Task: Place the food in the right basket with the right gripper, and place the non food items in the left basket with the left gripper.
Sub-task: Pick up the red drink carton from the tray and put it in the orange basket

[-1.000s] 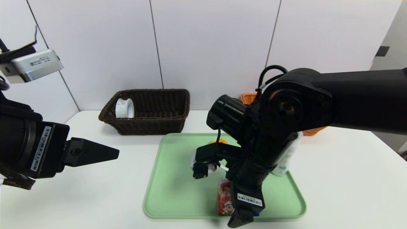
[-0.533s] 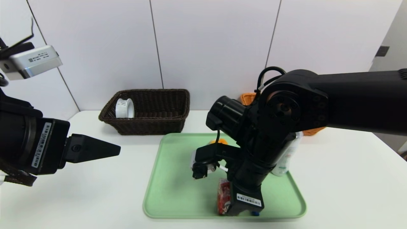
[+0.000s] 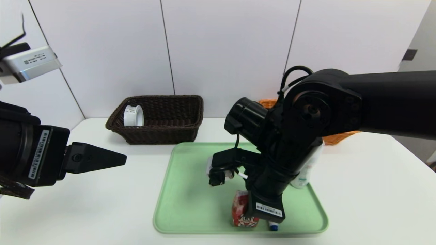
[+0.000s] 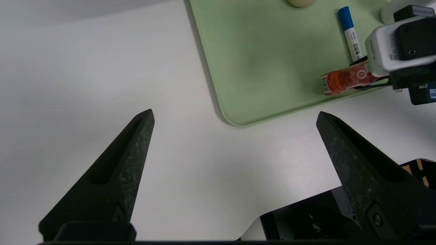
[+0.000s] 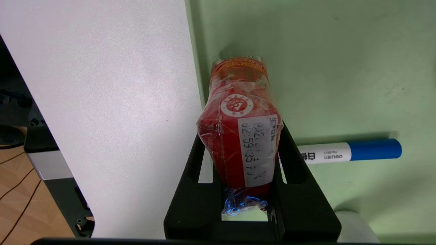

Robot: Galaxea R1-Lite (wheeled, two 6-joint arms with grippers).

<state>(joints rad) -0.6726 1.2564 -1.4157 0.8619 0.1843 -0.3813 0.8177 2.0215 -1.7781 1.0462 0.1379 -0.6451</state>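
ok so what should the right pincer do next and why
Probably lift straight up: the right pincer is shut on the red carton, which sits low at the green tray edge. Then carry it to the orange basket.

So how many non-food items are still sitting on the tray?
2: the marker beside the red carton, and the white bottle at the tray's right side behind the right arm. Others may be hidden.

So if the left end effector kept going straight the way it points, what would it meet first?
Probably bare white table just short of the green tray. The left end effector is open and aims there, though depth is hard to judge.
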